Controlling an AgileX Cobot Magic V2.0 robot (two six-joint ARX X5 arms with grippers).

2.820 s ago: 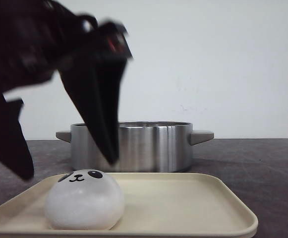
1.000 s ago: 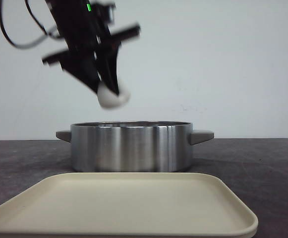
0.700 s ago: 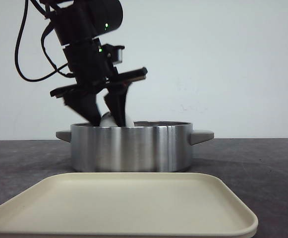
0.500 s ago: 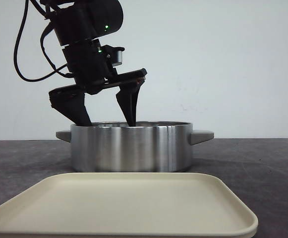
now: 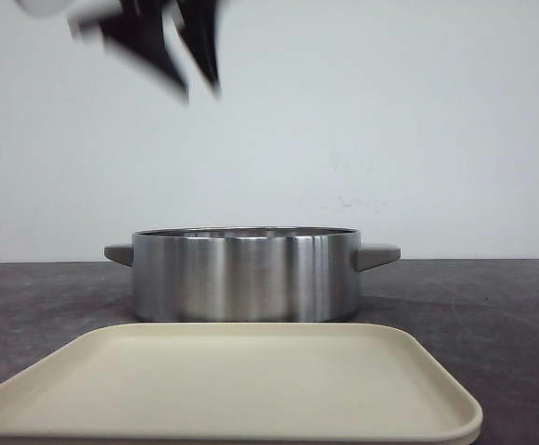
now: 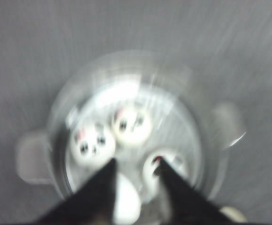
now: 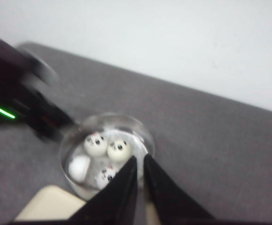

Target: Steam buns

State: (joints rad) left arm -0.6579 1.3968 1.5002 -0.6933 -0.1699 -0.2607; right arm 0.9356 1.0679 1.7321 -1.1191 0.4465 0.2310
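Buns (image 7: 103, 157), all four of them, sit inside the steel pot (image 5: 246, 273), which is where I want them for steaming. From the right wrist view I count two panda faces side by side at the far part of the pot floor, one plain white dome toward the tray side, and one more face nearest the camera. In the left wrist view they are blurred, but I can make out the same cluster (image 6: 112, 140) resting on what looks like a perforated rack; I judge the loading done. The cream tray (image 5: 232, 380) in front of the pot carries nothing, which fits that reading.

My left gripper (image 5: 181, 56) is high above the pot's left side, smeared by motion at the top edge of the front view. Its two dark fingers (image 6: 100, 190) stand apart with nothing between them, so I read it as moderately spread and empty. It points roughly down at the pot.

My right gripper (image 7: 139, 168) hangs well back and above, looking down across the dark table (image 7: 210, 136) at the pot. Its fingers are almost together, a thin slit between the tips, gripping nothing. I would judge a lid or heat is the remaining need, though I see neither.
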